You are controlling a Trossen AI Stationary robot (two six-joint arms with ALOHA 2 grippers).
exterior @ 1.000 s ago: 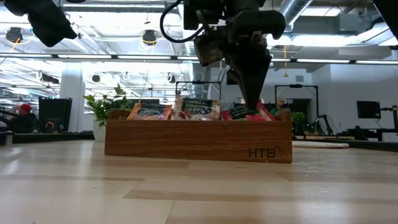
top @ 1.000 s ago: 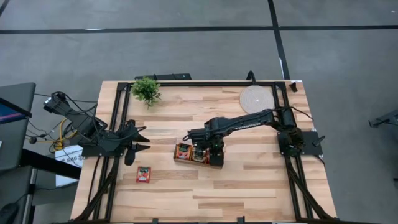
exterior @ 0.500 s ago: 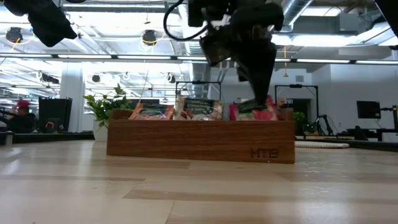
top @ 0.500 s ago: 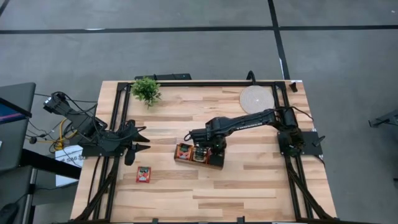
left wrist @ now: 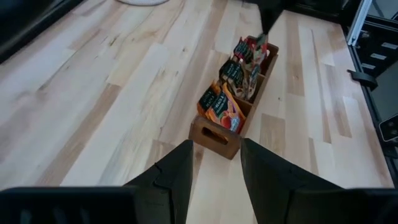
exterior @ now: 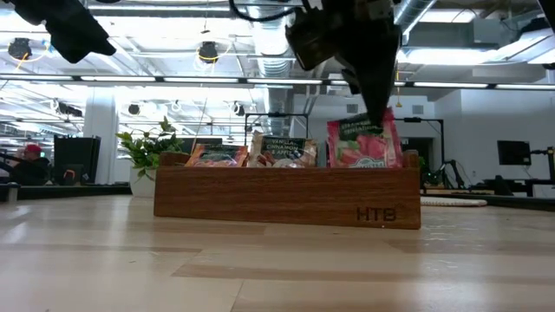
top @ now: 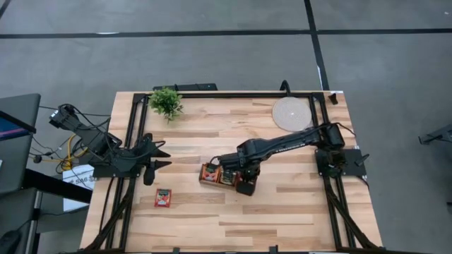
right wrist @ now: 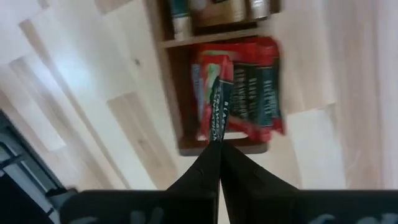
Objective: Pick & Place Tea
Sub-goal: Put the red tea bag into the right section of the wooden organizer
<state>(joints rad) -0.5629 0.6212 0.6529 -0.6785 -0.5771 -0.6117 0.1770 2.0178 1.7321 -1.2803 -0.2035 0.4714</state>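
A long brown wooden tray (top: 214, 174) (exterior: 286, 198) stands mid-table and holds red and beige tea sachets (exterior: 282, 152). My right gripper (exterior: 375, 111) (right wrist: 217, 158) hangs over the tray's right end compartment, shut on one red sachet (exterior: 364, 145). Another red sachet (top: 163, 198) lies flat on the table near the left side. My left gripper (top: 159, 161) (left wrist: 214, 168) waits open at the left edge, pointing at the tray (left wrist: 233, 106). My right gripper pinches the red sachet by its top edge (right wrist: 217, 115) (exterior: 373, 121) between the two fingertips, from above, pointing down. The sachet hangs upright below the fingers, raised out of the end compartment. Its lower edge stands at the tray's rim, behind the near wall.
A small green plant (top: 166, 102) stands at the far left corner and a pale round disc (top: 289, 113) lies at the far right. Black frame rails (top: 134, 134) run along the table's left and right sides. Bare wood lies near the tray.
My right gripper has risen and moved toward the table's right and near edges, staying shut. The red sachet has come up out of the end compartment and now stands well above the other sachets. The tray has slid slightly toward the right.
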